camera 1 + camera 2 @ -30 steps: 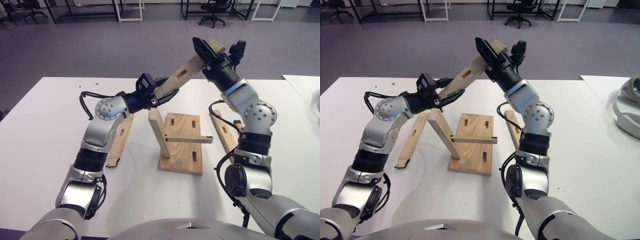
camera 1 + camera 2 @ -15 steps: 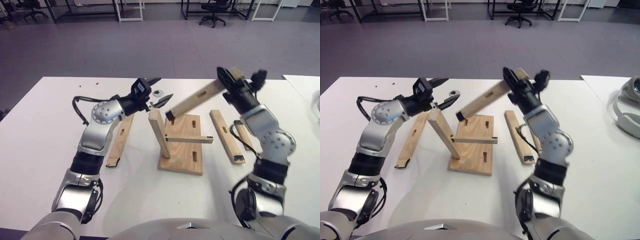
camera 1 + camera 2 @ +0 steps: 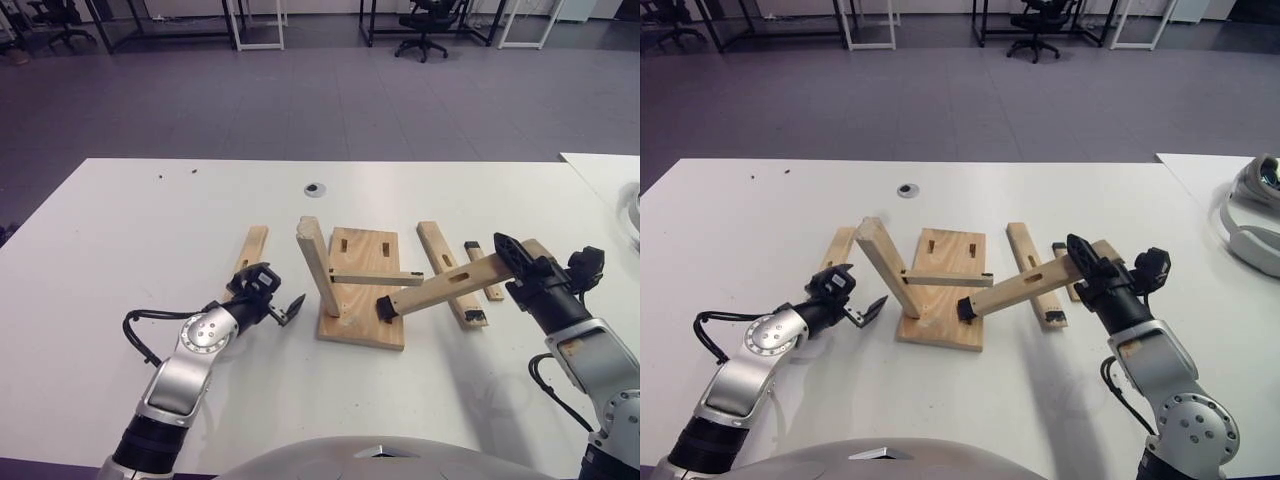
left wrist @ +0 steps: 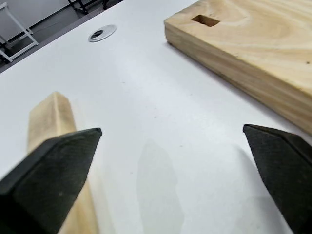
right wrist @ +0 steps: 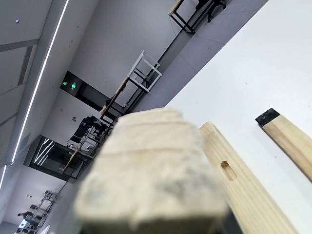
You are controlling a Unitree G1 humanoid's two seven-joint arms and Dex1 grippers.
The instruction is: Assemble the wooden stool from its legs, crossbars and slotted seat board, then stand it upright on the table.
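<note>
The slotted seat board lies flat mid-table. One leg stands tilted in it, with a crossbar sticking out sideways from that leg. My right gripper is shut on the upper end of a second leg, whose black-tipped lower end rests on the board's right side. That leg's end grain sits close to the right wrist camera. My left gripper stands open just above the table, left of the board, nothing between its fingers. A loose leg lies beside it.
Another leg and a short crossbar lie flat right of the board, under the held leg. A cable grommet sits farther back. A white headset rests on the neighbouring table at the right.
The left gripper let go of the raised leg, opened and dropped to the table left of the board. The right arm swung the leg down until its far end met the board.
</note>
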